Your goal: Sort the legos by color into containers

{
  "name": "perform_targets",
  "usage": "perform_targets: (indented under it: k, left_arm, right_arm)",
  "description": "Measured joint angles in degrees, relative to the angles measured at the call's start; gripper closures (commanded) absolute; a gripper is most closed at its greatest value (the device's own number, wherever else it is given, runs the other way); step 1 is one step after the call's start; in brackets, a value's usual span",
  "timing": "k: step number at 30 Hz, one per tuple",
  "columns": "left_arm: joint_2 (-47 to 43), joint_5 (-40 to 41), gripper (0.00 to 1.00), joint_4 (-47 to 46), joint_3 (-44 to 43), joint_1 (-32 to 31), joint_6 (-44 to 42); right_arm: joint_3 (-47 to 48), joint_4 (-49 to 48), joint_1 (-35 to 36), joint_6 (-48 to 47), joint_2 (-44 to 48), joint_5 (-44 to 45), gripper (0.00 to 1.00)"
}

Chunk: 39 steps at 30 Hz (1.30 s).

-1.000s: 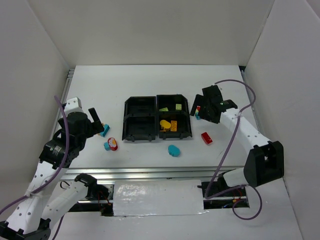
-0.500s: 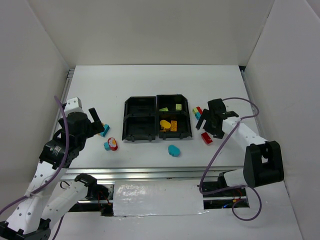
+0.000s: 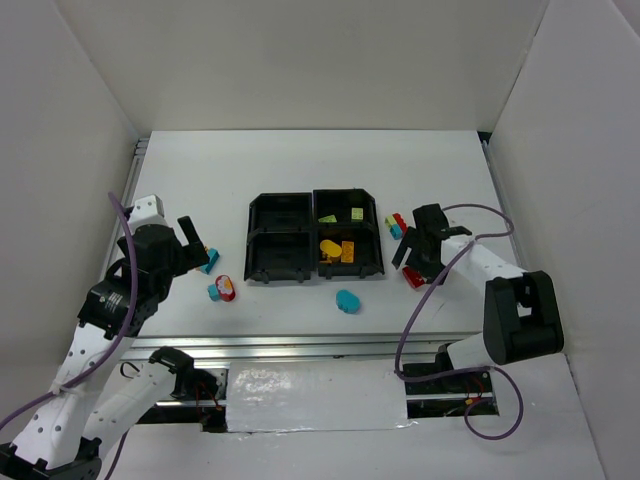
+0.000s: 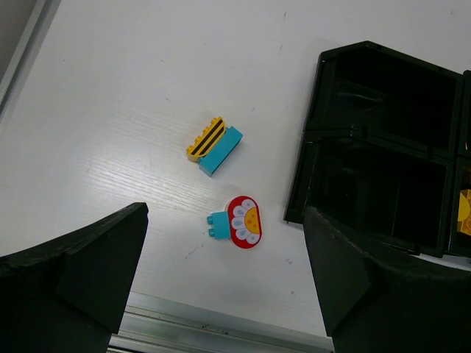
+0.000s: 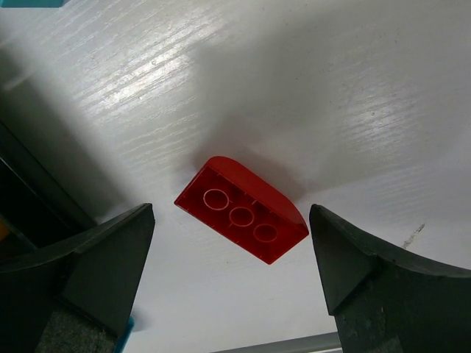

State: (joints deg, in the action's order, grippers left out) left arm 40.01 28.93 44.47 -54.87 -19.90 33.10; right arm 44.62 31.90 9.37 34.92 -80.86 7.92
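Note:
The black tray (image 3: 312, 240) has four compartments. Lime green legos (image 3: 340, 214) lie in its far right one and yellow-orange legos (image 3: 338, 250) in its near right one. The two left ones look empty. My right gripper (image 3: 411, 264) is open and low over a red rounded lego (image 5: 241, 209), which lies on the table between the fingers, untouched. My left gripper (image 3: 196, 243) is open and empty, above a yellow-and-cyan lego pair (image 4: 214, 145) and a red flower lego joined to a cyan one (image 4: 241, 221).
A cyan rounded lego (image 3: 347, 300) lies in front of the tray. A red lego and a cyan lego (image 3: 396, 222) lie by the tray's right wall. The tray's left wall (image 4: 307, 158) is right of my left gripper. A metal rail (image 3: 300, 345) runs along the near edge.
My right gripper has moved from beside the tray's far right corner toward me and down over the red rounded lego. The left arm has not moved.

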Motion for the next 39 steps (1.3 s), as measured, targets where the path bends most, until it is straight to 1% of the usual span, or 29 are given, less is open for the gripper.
perform_targets:
  k: [5,9,10,11,13,14,16,19,21,23,25,27,30,32,33,37,39]
  left_arm:
    - [-0.04,-0.26,0.0,-0.04,0.26,0.0,-0.02]
    - [-0.04,-0.28,0.01,-0.04,0.26,0.0,-0.04]
    - [-0.04,-0.28,0.01,-0.04,0.26,0.0,-0.04]
    - [-0.04,-0.28,0.01,-0.04,0.26,0.0,-0.04]
    - [-0.04,-0.28,0.01,-0.04,0.26,0.0,-0.04]
    - [-0.04,-0.28,0.01,-0.04,0.26,0.0,-0.04]
    - [-0.04,-0.28,0.01,-0.04,0.26,0.0,-0.04]
    - [-0.04,-0.28,0.01,-0.04,0.26,0.0,-0.04]
    - [-0.04,-0.28,0.01,-0.04,0.26,0.0,-0.04]
    - [-0.04,-0.31,0.01,-0.07,0.26,0.0,-0.04]
    - [-0.04,-0.28,0.01,-0.04,0.28,0.0,-0.04]
    - [-0.11,-0.31,0.0,-0.04,0.28,0.0,-0.07]
    - [-0.15,-0.31,0.01,-0.07,0.28,0.0,-0.07]
    - [-0.15,-0.31,0.01,-0.07,0.28,0.0,-0.07]
    - [-0.15,-0.31,0.0,-0.07,0.28,0.0,-0.07]
    - [-0.15,-0.31,0.01,-0.04,0.28,0.0,-0.07]
    - [-0.15,-0.31,0.01,-0.07,0.28,0.0,-0.07]
  right_arm:
    - [0.0,-0.09,0.0,0.17,-1.03,0.28,0.08]
    - [0.0,-0.15,0.0,0.2,-1.05,0.55,0.11]
    - [0.0,-0.15,0.0,0.2,-1.07,0.61,0.13]
    - [0.0,-0.17,-0.02,0.22,-1.07,0.7,0.19]
    - [0.0,-0.15,-0.02,0.26,-1.16,0.9,0.26]
    - [0.0,-0.17,-0.02,0.35,-1.25,0.94,0.27]
    - [0.0,-0.15,-0.02,0.44,-1.42,1.01,0.32]
    - [0.0,-0.17,-0.02,0.44,-1.86,1.22,0.33]
    - [0.0,-0.17,-0.02,0.39,-2.25,1.31,0.39]
    - [0.04,-0.15,-0.02,0.42,-2.89,1.29,0.41]
    - [0.07,-0.15,-0.02,0.35,-3.61,1.29,0.48]
    - [0.07,-0.15,-0.02,0.33,-4.13,1.27,0.49]
    - [0.07,-0.13,-0.02,0.04,-4.24,1.29,0.65]
    - [0.17,-0.15,-0.02,0.09,-4.24,1.36,0.68]
    - [0.17,-0.13,-0.02,0.09,-4.22,1.36,0.99]
    - [0.35,0.33,-0.02,0.17,-3.61,1.51,1.0]
    - [0.5,0.96,0.02,0.2,-1.86,1.51,1.0]
